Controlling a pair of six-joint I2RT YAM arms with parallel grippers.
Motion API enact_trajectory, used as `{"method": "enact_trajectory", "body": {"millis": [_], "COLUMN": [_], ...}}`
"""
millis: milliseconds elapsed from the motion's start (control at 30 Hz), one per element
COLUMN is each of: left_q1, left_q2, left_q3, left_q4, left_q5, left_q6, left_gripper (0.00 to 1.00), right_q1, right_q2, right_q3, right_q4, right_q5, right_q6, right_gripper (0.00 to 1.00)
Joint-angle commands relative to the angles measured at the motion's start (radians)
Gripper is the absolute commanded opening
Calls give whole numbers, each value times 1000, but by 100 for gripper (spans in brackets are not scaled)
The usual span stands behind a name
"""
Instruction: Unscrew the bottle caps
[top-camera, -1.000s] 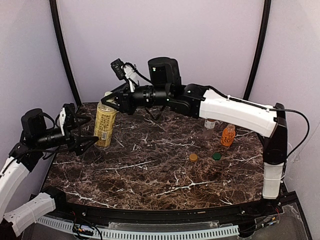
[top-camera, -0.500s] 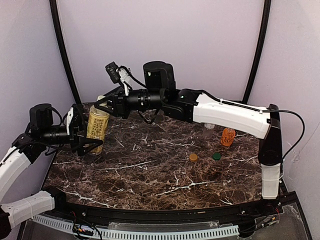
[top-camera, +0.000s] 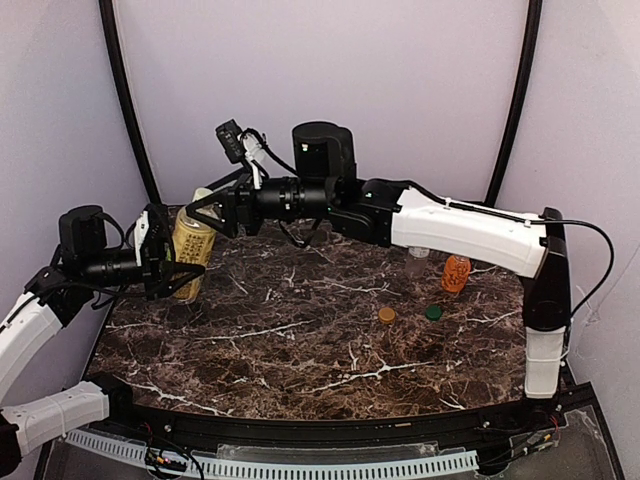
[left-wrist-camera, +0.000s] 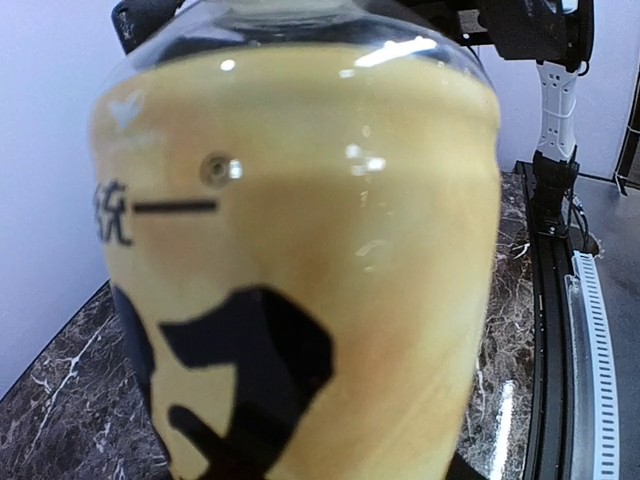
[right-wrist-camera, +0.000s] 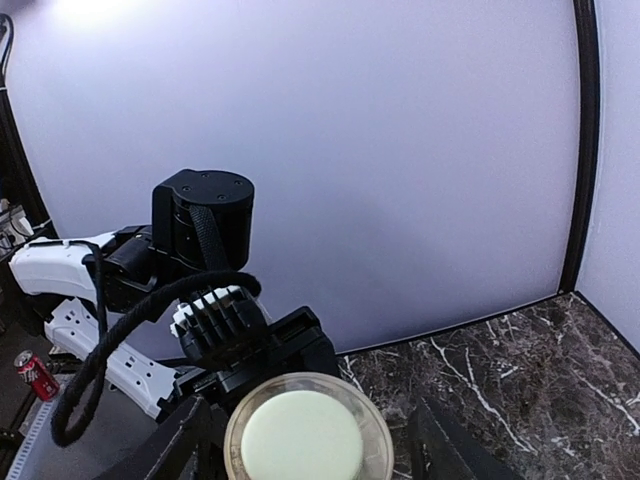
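The taller yellow-labelled bottle (top-camera: 190, 250) is held up slightly tilted in the air over the table's far left and fills the left wrist view (left-wrist-camera: 300, 250). My left gripper (top-camera: 178, 272) is shut on its lower body from the left; the bottle hides the fingers in the wrist view. My right gripper (top-camera: 206, 207) reaches in from the right at the bottle's top. In the right wrist view it (right-wrist-camera: 312, 445) is open, with its fingers (right-wrist-camera: 190, 445) standing clear on both sides of the pale cap (right-wrist-camera: 302, 440). The short orange bottle (top-camera: 456, 272) and the clear white-labelled bottle (top-camera: 420, 250) stand at the far right.
Two loose caps lie on the marble table (top-camera: 300, 350) in front of the right-hand bottles, a brownish one (top-camera: 386, 315) and a green one (top-camera: 433, 312). The right arm (top-camera: 460, 228) spans the back of the table. Purple walls close the back and sides.
My left gripper moved in and closed on the yellow-labelled bottle. My right gripper, shut on the cap before, has opened. The bottle shifted a little to the left.
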Motion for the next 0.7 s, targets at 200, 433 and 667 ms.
{"method": "enact_trajectory", "body": {"millis": [200,433,667], "left_q1": [-5,-19,-28], "left_q2": [-30,-26,-36], "left_q3": [-4,-52,-94], "left_q4": [183,496,580], "left_q5": [-599,-794,-790], "left_q6": [640,1046,1293], "left_gripper": [40,39,39], "right_q1": [-7,-45,-44], "right_q2": [-148,-66,24], "right_q3": [-12,61,173], "right_q4": [-192,-316,-295], "right_q5": [240,256,146], "right_q6": [103,258,278], "right_gripper": [78,82,84]}}
